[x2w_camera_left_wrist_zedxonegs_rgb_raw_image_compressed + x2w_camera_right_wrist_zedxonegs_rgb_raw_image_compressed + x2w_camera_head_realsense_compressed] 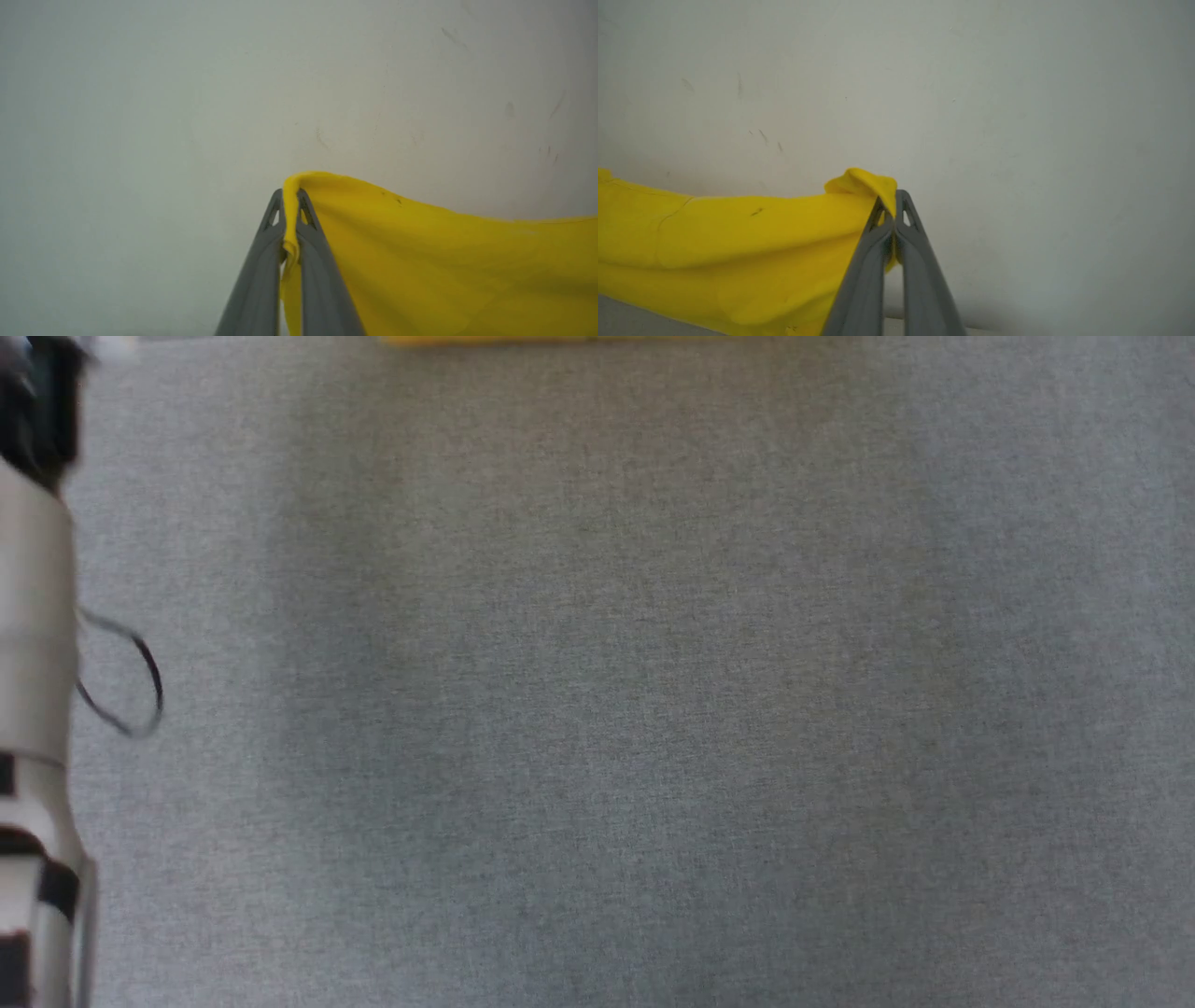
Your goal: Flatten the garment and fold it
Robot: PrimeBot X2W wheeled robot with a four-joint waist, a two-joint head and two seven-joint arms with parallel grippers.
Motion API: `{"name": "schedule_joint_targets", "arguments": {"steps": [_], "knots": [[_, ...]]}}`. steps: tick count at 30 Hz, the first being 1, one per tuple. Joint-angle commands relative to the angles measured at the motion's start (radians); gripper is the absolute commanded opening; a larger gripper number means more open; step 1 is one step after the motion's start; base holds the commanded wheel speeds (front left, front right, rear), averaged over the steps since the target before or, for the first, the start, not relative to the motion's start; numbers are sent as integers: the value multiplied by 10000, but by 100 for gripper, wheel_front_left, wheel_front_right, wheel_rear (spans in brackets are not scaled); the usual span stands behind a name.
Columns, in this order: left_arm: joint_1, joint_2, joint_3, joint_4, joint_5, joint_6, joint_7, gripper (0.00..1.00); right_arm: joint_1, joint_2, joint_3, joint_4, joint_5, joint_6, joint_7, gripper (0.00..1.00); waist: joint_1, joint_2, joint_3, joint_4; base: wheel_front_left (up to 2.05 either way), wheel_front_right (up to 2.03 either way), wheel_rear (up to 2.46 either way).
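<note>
Left gripper (290, 198) and right gripper (891, 198) are each pinched shut on an edge of the yellow garment (420, 261), which hangs stretched between them out past the far side of the grey tabletop (597, 709). The pinches look thin, so pulling apart too hard could slip one corner free and crumple everything.

Left forearm (35, 616): pale smooth casing with black bands (56, 887) near the lower end, a dark blurred housing (37, 411) at the top, and one thin black cable (154, 677) looping out at the side. Left claw (289, 193) and right claw (891, 196): each has two long grey tapering fingers (261, 270) with small triangular cut-outs near the tips.
</note>
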Motion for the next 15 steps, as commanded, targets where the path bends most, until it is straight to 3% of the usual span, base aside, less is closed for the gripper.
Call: {"name": "schedule_joint_targets", "arguments": {"steps": [1,6,10,15], "knots": [[386,-22,36,-84,-52,-63,-49,0,323,-73,100,-17,171,-19,-121,0,-2,0,-159,99,0,0,0],[2765,-93,550,-1455,-261,-9,-55,0,2057,-517,718,-807,966,-19,-530,0,-2,0,-761,234,0,0,0],[5399,-274,1097,-3098,-472,366,-56,0,4047,-962,629,-1908,1514,-19,-655,0,-2,0,-1425,337,0,0,0],[8779,-426,1549,-5461,-685,1111,-13,0,6934,-1214,-260,-3574,1827,-19,-144,0,-2,0,-2061,402,0,0,0]]}}
